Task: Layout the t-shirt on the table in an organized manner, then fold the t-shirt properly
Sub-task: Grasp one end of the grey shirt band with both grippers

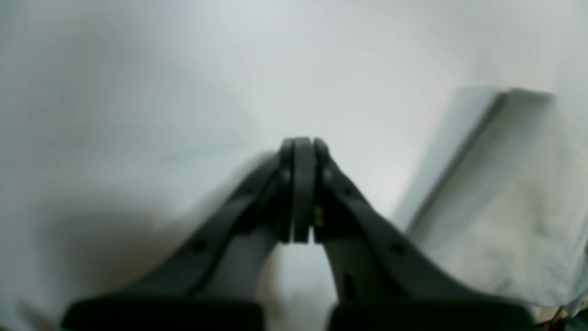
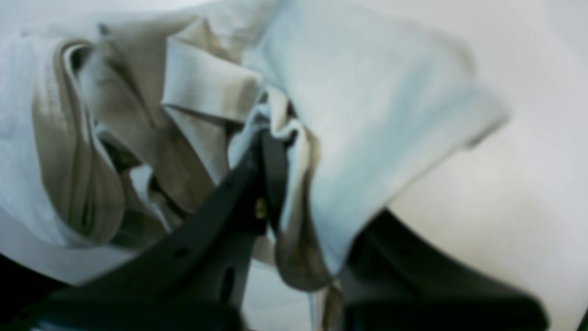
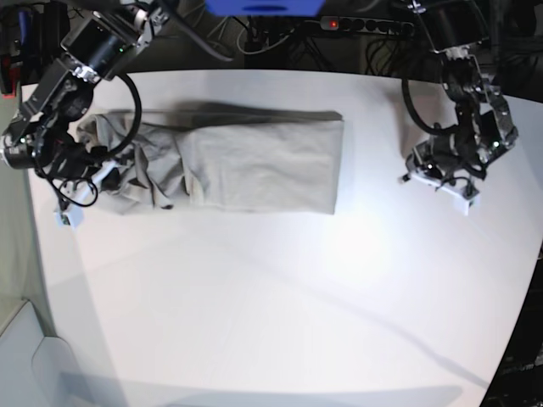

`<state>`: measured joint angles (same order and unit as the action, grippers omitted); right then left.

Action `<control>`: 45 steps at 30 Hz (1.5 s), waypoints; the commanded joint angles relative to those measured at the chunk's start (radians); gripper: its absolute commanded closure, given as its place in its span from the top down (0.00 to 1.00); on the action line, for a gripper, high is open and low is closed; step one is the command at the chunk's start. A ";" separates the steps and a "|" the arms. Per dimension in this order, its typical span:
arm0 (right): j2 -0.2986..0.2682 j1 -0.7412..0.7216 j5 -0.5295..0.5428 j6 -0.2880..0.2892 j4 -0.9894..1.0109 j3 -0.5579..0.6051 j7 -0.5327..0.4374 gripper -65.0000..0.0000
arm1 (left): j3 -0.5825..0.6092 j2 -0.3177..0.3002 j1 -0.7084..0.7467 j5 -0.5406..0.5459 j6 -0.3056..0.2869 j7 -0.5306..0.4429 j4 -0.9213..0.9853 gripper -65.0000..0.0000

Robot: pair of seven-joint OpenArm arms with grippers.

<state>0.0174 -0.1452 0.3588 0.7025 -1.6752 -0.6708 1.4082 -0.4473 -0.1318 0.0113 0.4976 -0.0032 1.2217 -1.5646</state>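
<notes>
The right claw (image 2: 271,151) is clamped on a bunched fold of the t-shirt (image 3: 254,161) at the garment's crumpled end, near the bench's (image 3: 280,314) left edge in the base view. The rest of the t-shirt is laid flat along the far part of the bench. The left claw (image 1: 301,156) is closed with nothing held, near the opposite edge, well apart from the t-shirt.

The base view looked steeply down from above onto the whole table (image 3: 280,288). Each wrist view looked along its own fingers, close to the surface and blurred. The right wrist and base views shared the t-shirt (image 2: 376,115) (image 3: 254,161).
</notes>
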 commanded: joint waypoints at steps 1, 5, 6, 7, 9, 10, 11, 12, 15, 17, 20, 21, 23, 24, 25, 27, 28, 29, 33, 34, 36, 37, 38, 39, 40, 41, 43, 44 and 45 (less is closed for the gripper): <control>-0.009 -0.009 0.018 -0.004 -0.030 0.004 -0.012 0.00 | 0.012 0.011 -0.034 0.011 0.002 -0.012 -0.009 0.00; 0.028 0.020 0.018 -0.004 -0.104 0.018 -0.012 0.00 | 0.025 0.070 -0.093 0.011 0.002 -0.013 0.082 0.00; 0.036 0.029 0.018 -0.004 -0.130 0.018 -0.012 0.00 | 0.028 0.082 -0.103 0.011 0.002 -0.013 0.111 0.00; 0.048 0.040 0.018 -0.004 -0.159 0.021 -0.012 0.00 | 0.028 0.091 -0.109 0.011 0.002 -0.013 0.132 0.00; 0.066 0.051 0.018 -0.004 -0.207 0.046 -0.012 0.00 | 0.031 0.096 -0.110 0.011 0.004 -0.046 0.161 0.00; 0.069 0.066 0.018 -0.004 -0.230 0.064 -0.012 0.00 | 0.031 0.094 -0.109 0.011 0.004 -0.067 0.175 0.00; 0.072 0.075 0.018 -0.004 -0.243 0.082 -0.012 0.00 | 0.031 0.091 -0.106 0.009 0.006 -0.081 0.186 0.00; 0.074 0.083 0.018 -0.004 -0.253 0.096 -0.012 0.00 | 0.031 0.090 -0.104 0.005 0.016 -0.089 0.198 0.00; 0.077 0.088 0.018 -0.004 -0.259 0.113 -0.012 0.00 | 0.031 0.091 -0.104 -0.033 0.061 -0.101 0.230 0.00; 0.091 0.088 0.018 -0.004 -0.265 0.124 -0.012 0.00 | 0.031 0.097 -0.104 -0.049 0.064 -0.101 0.234 0.00; 0.109 0.088 0.018 -0.004 -0.297 0.131 -0.012 0.00 | 0.031 0.102 -0.089 -0.044 0.064 -0.101 0.235 0.00; 0.118 0.088 0.018 -0.004 -0.306 0.147 -0.012 0.00 | 0.031 0.111 -0.084 -0.044 0.064 -0.101 0.229 0.00; 0.123 0.088 0.018 -0.004 -0.319 0.185 -0.012 0.00 | 0.032 0.122 -0.080 -0.047 0.064 -0.101 0.226 0.00; 0.123 0.088 0.018 -0.004 -0.320 0.211 -0.012 0.00 | 0.032 0.125 -0.075 -0.047 0.064 -0.101 0.226 0.00; 0.123 0.088 0.018 -0.004 -0.320 0.239 -0.012 0.00 | 0.032 0.126 -0.067 -0.047 0.064 -0.101 0.226 0.00; 0.126 0.085 0.018 -0.004 -0.320 0.282 -0.012 0.00 | 0.038 0.126 -0.064 -0.047 0.064 -0.101 0.226 0.00; 0.132 0.081 0.018 -0.004 -0.320 0.302 -0.012 0.00 | 0.048 0.126 -0.064 -0.047 0.064 -0.101 0.226 0.00; 0.134 0.081 0.015 -0.004 -0.320 0.322 -0.012 0.00 | 0.054 0.123 -0.064 -0.046 0.064 -0.101 0.226 0.00; 0.137 0.080 0.010 -0.004 -0.313 0.403 -0.012 0.00 | 0.054 0.125 -0.061 -0.044 0.064 -0.095 0.226 0.00; 0.137 0.081 0.010 -0.004 -0.313 0.420 -0.012 0.00 | 0.052 0.125 -0.055 -0.044 0.064 -0.096 0.226 0.00; 0.137 0.085 0.010 -0.004 -0.308 0.458 -0.012 0.00 | 0.052 0.125 -0.052 -0.043 0.065 -0.099 0.224 0.00; 0.137 0.085 0.012 -0.004 -0.299 0.484 -0.022 0.00 | 0.052 0.125 -0.052 -0.043 0.065 -0.099 0.224 0.00; 0.134 0.083 0.012 -0.004 -0.286 0.510 -0.036 0.00 | 0.052 0.126 -0.050 -0.043 0.065 -0.099 0.224 0.00; 0.134 0.081 0.012 -0.004 -0.271 0.533 -0.053 0.00 | 0.051 0.126 -0.050 -0.043 0.065 -0.099 0.224 0.00; 0.134 0.081 0.012 -0.004 -0.257 0.550 -0.066 0.00 | 0.048 0.126 -0.050 -0.043 0.065 -0.099 0.224 0.00; 0.134 0.081 0.012 -0.004 -0.239 0.564 -0.085 0.00 | 0.046 0.126 -0.050 -0.043 0.065 -0.098 0.224 0.00; 0.134 0.081 0.012 -0.004 -0.196 0.590 -0.126 0.00 | 0.045 0.126 -0.050 -0.043 0.065 -0.096 0.218 0.00; 0.134 0.081 0.012 -0.004 -0.174 0.604 -0.146 0.00 | 0.045 0.126 -0.050 -0.043 0.065 -0.098 0.211 0.00; 0.132 0.081 0.012 -0.004 -0.154 0.618 -0.169 0.00 | 0.045 0.126 -0.049 -0.043 0.065 -0.098 0.201 0.00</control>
<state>0.1467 -0.0486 0.3447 0.7025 -1.8114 -0.0566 1.2686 -0.4038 -0.0048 -0.0544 0.5198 0.0303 1.0733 -1.3674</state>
